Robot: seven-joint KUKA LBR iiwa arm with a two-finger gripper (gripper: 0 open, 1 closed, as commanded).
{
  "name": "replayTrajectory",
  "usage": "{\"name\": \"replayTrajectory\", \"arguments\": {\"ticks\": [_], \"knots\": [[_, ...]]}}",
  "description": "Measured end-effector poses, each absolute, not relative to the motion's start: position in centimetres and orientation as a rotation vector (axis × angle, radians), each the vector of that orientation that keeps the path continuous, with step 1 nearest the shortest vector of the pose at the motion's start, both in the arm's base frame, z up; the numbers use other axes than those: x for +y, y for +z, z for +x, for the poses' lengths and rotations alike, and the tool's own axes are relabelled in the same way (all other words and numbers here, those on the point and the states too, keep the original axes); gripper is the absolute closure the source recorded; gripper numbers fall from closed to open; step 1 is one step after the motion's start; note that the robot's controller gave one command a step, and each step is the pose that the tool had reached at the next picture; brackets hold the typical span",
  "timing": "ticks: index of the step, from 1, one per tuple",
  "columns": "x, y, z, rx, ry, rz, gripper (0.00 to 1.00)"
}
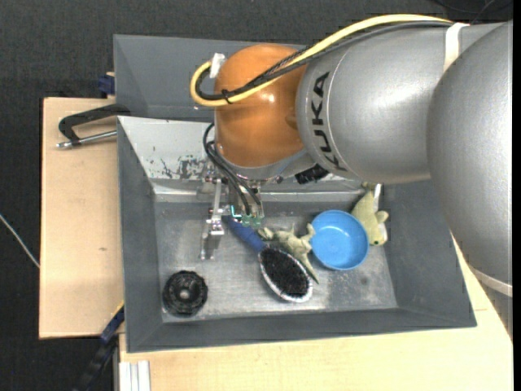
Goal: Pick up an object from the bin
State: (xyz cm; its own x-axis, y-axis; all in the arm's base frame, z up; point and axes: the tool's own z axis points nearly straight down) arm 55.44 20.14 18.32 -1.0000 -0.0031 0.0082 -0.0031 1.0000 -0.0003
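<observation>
**A:** Which step is in hand?

**B:** The tool (pixel 231 235) is low in the grey bin (pixel 135 243), left of the frame's centre. Its two fingers (pixel 212 233) stand apart, with nothing clamped between them. The blue handle end of a hairbrush (pixel 281 271) lies just beside the right-hand finger. The brush runs down and right to its dark bristle head, at lower centre. I judge this to be the approach, with no grasp made yet.

**A:** What does the next move call for?

**B:** Probably bringing the fingers to either side of the thin handle and closing them across it, then lifting straight up. The handle lies at a slant, so the fingers would need to line up with it.

**A:** What is in the bin, counted?

**B:** There are five things:
- One hairbrush.
- One blue bowl (pixel 339 239), right of centre and near the brush head.
- One black round cap (pixel 183 292), alone at lower left.
- One pale yellow soft toy (pixel 372 215), touching the bowl's right rim.
- One small cream figure (pixel 291 241), between the brush and the bowl. I cannot tell what kind it is.
</observation>
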Motion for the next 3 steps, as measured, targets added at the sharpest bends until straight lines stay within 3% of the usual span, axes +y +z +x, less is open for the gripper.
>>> {"name": "replayTrajectory", "arguments": {"ticks": [1, 2, 3], "knots": [[22.7, 9.1, 50.4, -3.160, -0.011, 0.078, 0.00], [22.6, 8.4, 49.9, -3.143, -0.003, 0.080, 1.00], [18.7, 24.3, 53.7, -3.149, -0.005, 0.217, 1.00]]}}
